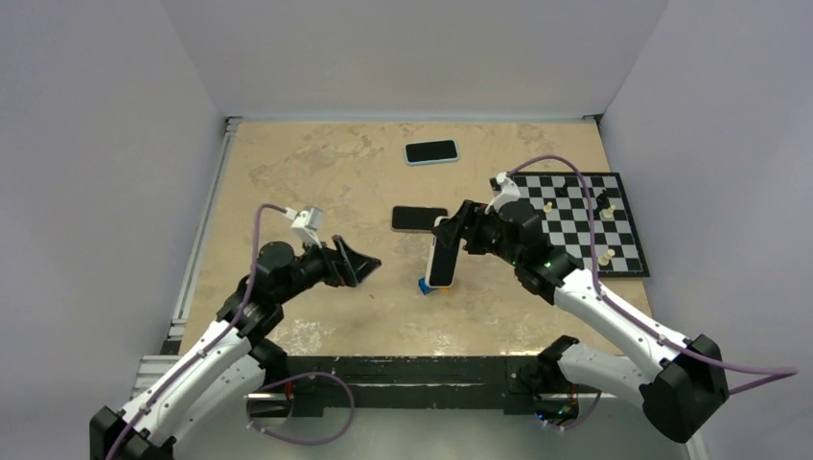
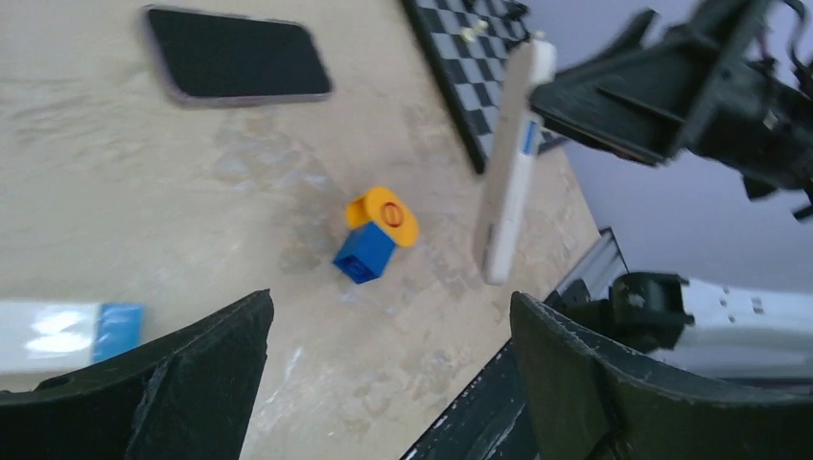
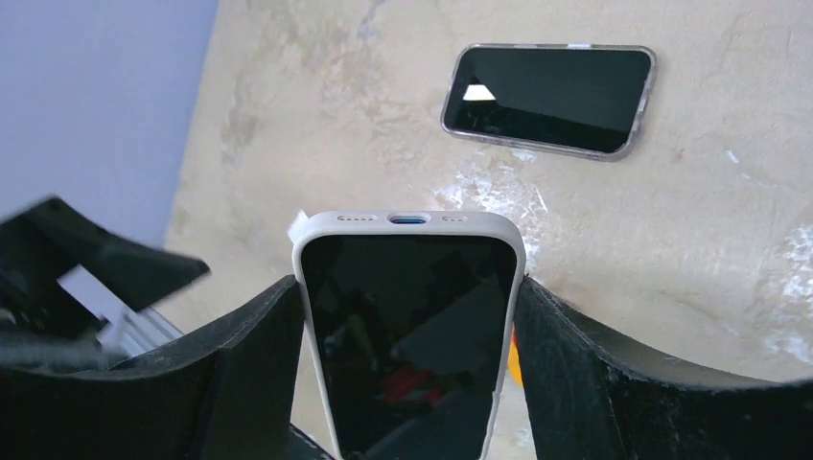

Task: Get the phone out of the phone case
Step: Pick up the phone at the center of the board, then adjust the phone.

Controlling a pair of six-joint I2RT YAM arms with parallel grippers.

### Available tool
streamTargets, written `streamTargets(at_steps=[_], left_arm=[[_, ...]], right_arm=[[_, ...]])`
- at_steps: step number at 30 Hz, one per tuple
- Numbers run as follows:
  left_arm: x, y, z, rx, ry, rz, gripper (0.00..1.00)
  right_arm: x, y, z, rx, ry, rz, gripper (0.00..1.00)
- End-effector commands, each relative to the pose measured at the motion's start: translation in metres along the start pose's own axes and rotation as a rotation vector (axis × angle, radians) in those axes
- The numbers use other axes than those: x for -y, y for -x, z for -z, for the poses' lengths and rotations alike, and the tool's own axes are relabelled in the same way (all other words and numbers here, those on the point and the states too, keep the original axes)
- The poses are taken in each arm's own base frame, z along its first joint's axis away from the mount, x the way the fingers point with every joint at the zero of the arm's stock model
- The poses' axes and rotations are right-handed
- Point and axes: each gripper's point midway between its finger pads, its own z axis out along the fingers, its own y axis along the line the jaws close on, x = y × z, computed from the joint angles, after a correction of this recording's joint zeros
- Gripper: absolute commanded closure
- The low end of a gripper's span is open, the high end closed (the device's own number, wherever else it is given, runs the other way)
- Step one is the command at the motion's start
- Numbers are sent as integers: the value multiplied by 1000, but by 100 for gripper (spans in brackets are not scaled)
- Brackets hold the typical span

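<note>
While the phone (image 1: pixel 442 257) sat fully seated in its white phone case (image 3: pixel 407 218), the task looked barely begun: the pair was held off the worktop (image 1: pixel 316 172), but nothing was separated. The right hand (image 1: pixel 458 232) was clenched on the phone case's sides, holding it screen up between the worktop's centre and near edge. The left hand (image 1: pixel 357 261) was released, jaws wide, to the left of the phone and apart from it. Gripping the case and working the phone free was all left to do.

The right wrist view showed the screen and the case rim wrapped around it. The left wrist view showed the case edge-on, with a blue-and-orange block (image 2: pixel 376 240) on the worktop near one end. Farther off, a second phone (image 1: pixel 419 218) lay flat at the centre. The top view showed a chessboard (image 1: pixel 585 220) by the right edge and a third phone (image 1: pixel 430 151) near the far edge.
</note>
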Motion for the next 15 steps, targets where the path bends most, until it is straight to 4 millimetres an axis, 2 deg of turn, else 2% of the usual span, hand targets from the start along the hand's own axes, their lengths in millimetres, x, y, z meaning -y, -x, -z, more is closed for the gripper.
streamTargets(at_steps=[1, 4, 11, 13, 15], left_arm=[[75, 14, -9, 89, -273, -249, 3], [87, 0, -23, 49, -307, -348, 4], [116, -25, -52, -47, -435, -384, 8], [119, -29, -59, -63, -425, -390, 11], [119, -32, -65, -73, -414, -390, 19]], right_arm=[[-40, 36, 12, 80, 128, -293, 100], [-38, 36, 13, 87, 116, -388, 100], [-31, 31, 14, 113, 119, -552, 100], [-30, 30, 15, 114, 112, -570, 100], [-29, 30, 16, 123, 112, -582, 100]])
